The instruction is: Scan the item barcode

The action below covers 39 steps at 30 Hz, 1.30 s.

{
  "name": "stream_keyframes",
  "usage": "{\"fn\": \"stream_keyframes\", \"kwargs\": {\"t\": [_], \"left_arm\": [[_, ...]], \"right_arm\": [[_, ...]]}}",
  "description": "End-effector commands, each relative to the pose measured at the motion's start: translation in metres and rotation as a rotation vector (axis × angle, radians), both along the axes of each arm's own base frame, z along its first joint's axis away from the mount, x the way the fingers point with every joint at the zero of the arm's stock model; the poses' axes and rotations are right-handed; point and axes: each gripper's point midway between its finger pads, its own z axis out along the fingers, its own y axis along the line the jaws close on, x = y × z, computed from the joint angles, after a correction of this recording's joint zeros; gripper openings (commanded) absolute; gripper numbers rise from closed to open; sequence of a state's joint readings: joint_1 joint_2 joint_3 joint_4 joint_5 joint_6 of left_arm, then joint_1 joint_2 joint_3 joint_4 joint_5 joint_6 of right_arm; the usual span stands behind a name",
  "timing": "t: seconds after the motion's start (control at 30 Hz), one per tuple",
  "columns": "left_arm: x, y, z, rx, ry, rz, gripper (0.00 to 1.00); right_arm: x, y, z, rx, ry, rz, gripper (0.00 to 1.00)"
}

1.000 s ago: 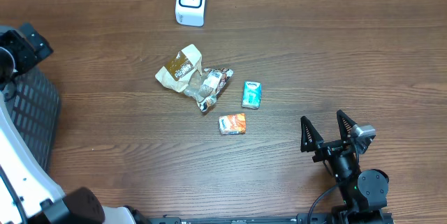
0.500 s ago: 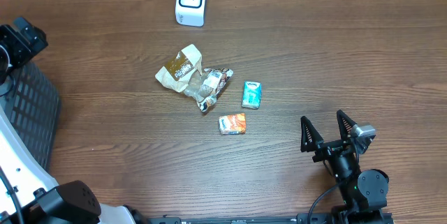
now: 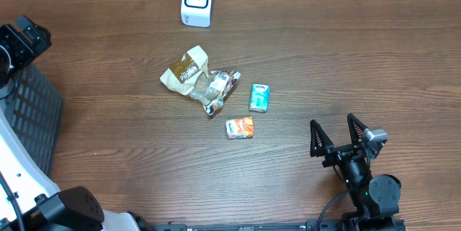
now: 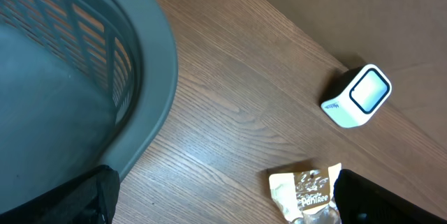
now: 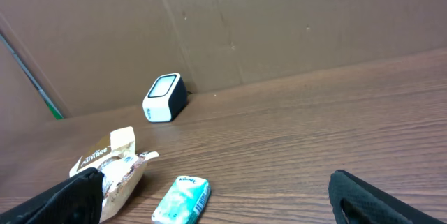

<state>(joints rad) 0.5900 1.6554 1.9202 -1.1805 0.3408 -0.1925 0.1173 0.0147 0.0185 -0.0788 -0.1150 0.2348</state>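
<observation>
Several small items lie mid-table: a tan snack bag [image 3: 186, 71], a crumpled clear wrapper [image 3: 218, 91], a teal tissue pack [image 3: 259, 97] and an orange packet [image 3: 240, 127]. The white barcode scanner [image 3: 197, 1] stands at the far edge. My right gripper [image 3: 336, 134] rests open near the front right, apart from the items; its wrist view shows the teal pack [image 5: 183, 199] and the scanner [image 5: 163, 98] ahead. My left gripper [image 4: 223, 203] is open over the table's left side, with the tan bag [image 4: 304, 189] well off to its right and the scanner [image 4: 356, 97] beyond.
A grey slatted basket [image 3: 29, 116] sits at the left edge, under the left arm [image 3: 23, 44], and fills the left of the left wrist view [image 4: 150, 63]. A brown cardboard wall [image 5: 279, 21] runs behind the scanner.
The left arm has shifted slightly at the left edge. The items, the scanner and the right arm have not moved.
</observation>
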Motion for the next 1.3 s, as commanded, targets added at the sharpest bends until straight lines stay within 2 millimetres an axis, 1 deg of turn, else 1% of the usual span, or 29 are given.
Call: {"fn": "stream_keyframes", "kwargs": {"t": [0.0, 0.37, 0.57, 0.83, 1.07, 1.17, 1.27], "left_arm": [[0.001, -0.003, 0.006, -0.01, -0.02, -0.001, 1.0], [0.002, -0.006, 0.005, -0.011, -0.016, -0.011, 1.0], [0.003, -0.005, 0.004, -0.002, -0.018, -0.016, 1.0], [0.008, -0.001, -0.009, -0.019, 0.014, -0.012, 1.0], [0.008, -0.002, -0.008, -0.018, 0.009, -0.023, 1.0], [0.004, -0.001, -0.002, -0.008, -0.001, -0.021, 1.0], [-0.006, 0.008, 0.023, 0.027, -0.05, 0.011, 1.0]], "right_arm": [[0.001, -0.003, -0.002, 0.0, -0.004, -0.014, 1.0], [0.001, -0.003, -0.002, 0.0, -0.004, -0.014, 1.0], [0.001, -0.003, -0.002, 0.0, -0.004, -0.014, 1.0], [0.001, -0.003, -0.002, 0.0, -0.004, -0.014, 1.0], [0.001, -0.003, -0.002, 0.0, -0.004, -0.014, 1.0], [0.001, -0.003, -0.002, 0.0, -0.004, -0.014, 1.0], [0.001, -0.003, -0.002, 0.0, -0.004, -0.014, 1.0]]}}
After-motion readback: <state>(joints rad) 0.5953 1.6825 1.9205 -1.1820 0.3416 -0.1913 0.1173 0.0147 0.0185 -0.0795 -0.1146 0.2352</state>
